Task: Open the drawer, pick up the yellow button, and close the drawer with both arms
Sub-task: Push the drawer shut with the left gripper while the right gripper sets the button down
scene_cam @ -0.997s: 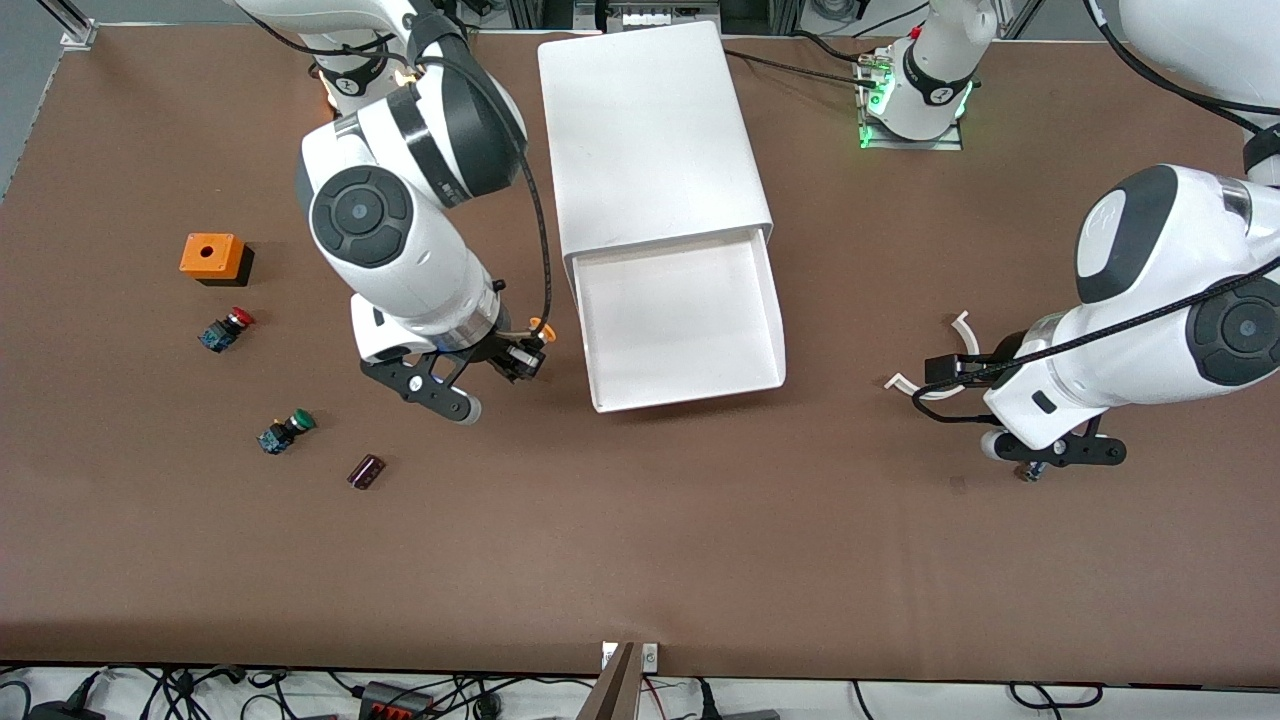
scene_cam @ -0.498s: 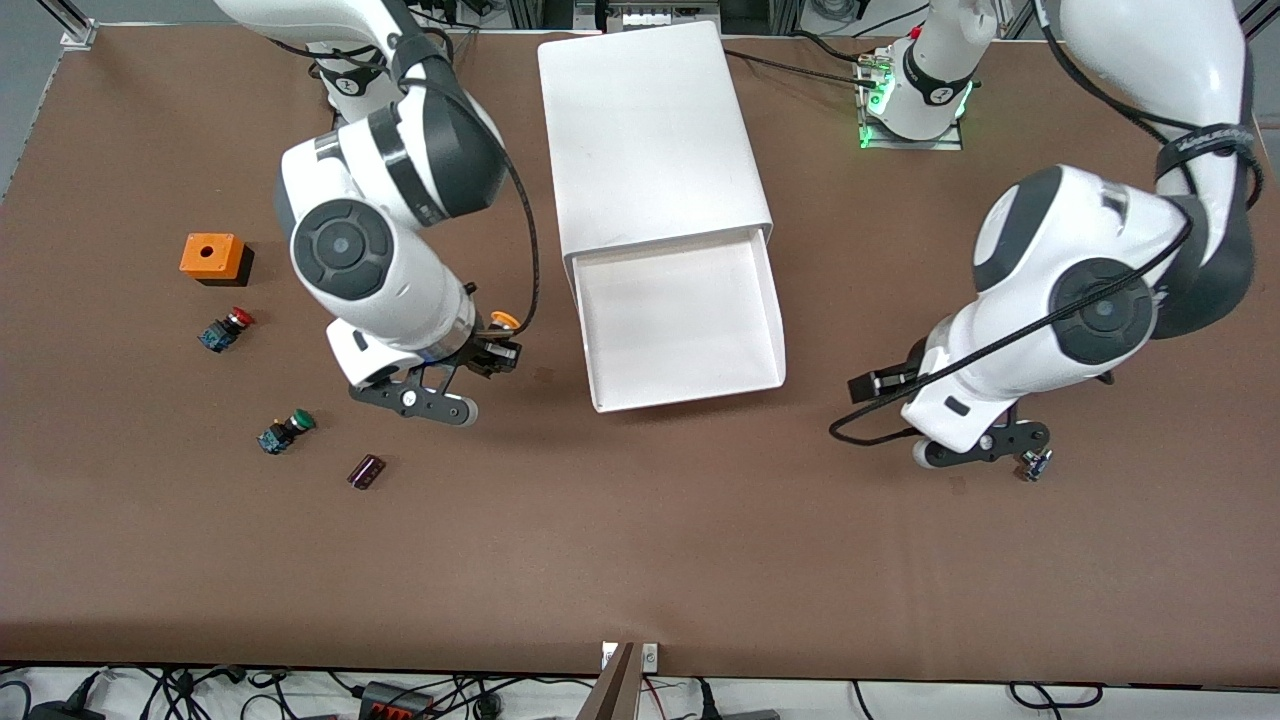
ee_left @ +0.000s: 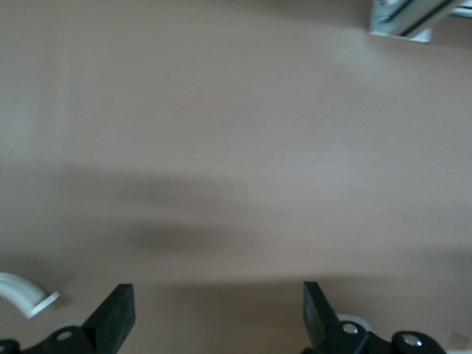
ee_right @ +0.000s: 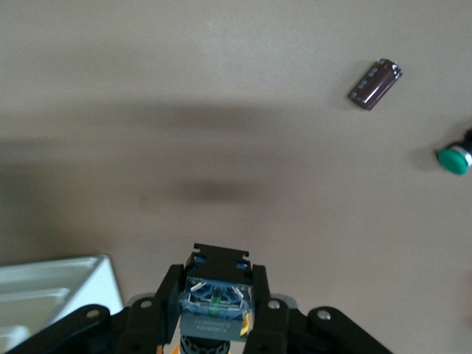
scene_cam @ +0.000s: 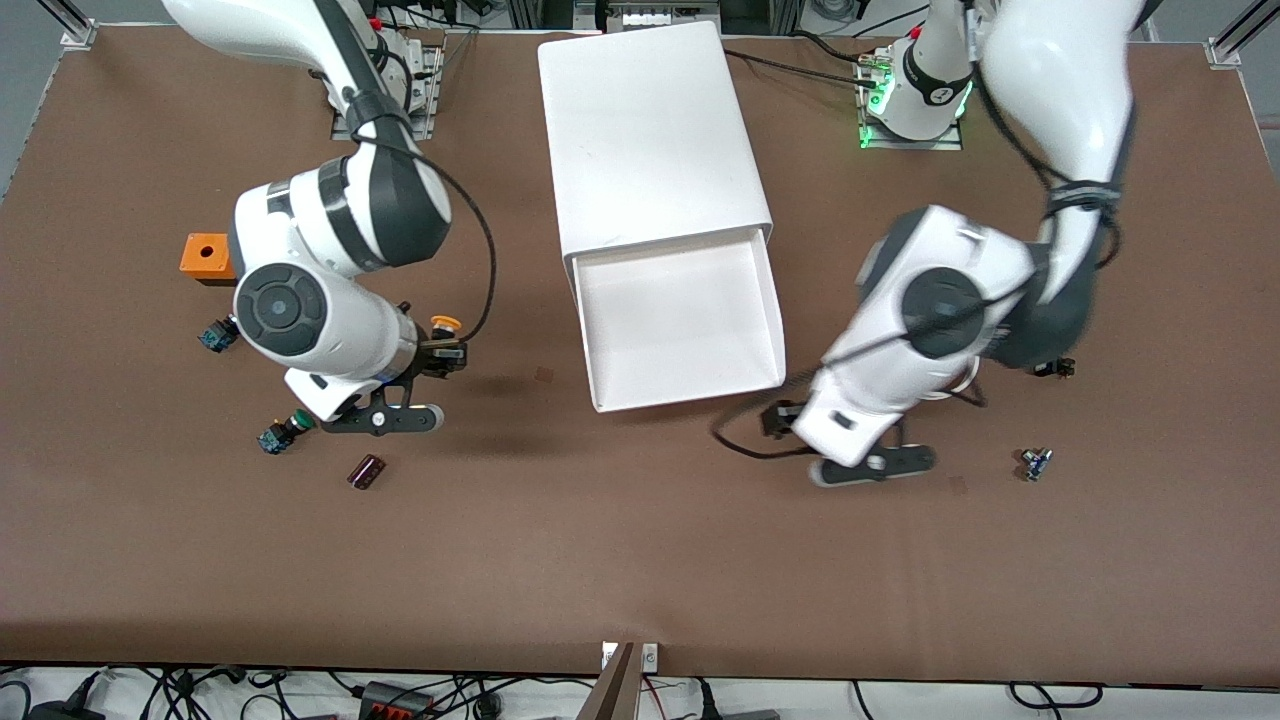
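right tool [ee_right: 217, 313] gripping button [ee_right: 215, 299], drawer [scene_cam: 680, 320] open

Robot lab: brown table [scene_cam: 640, 560], aluminium framing [scene_cam: 70, 25], loose cables [scene_cam: 180, 690].

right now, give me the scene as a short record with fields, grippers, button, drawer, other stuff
right gripper: shut on the button, over bare table toward the right arm's end
left gripper: open, empty, over the table beside the drawer's front corner
drawer: pulled out of the cabinet, empty
also on table: green-capped button, dark capacitor, orange box
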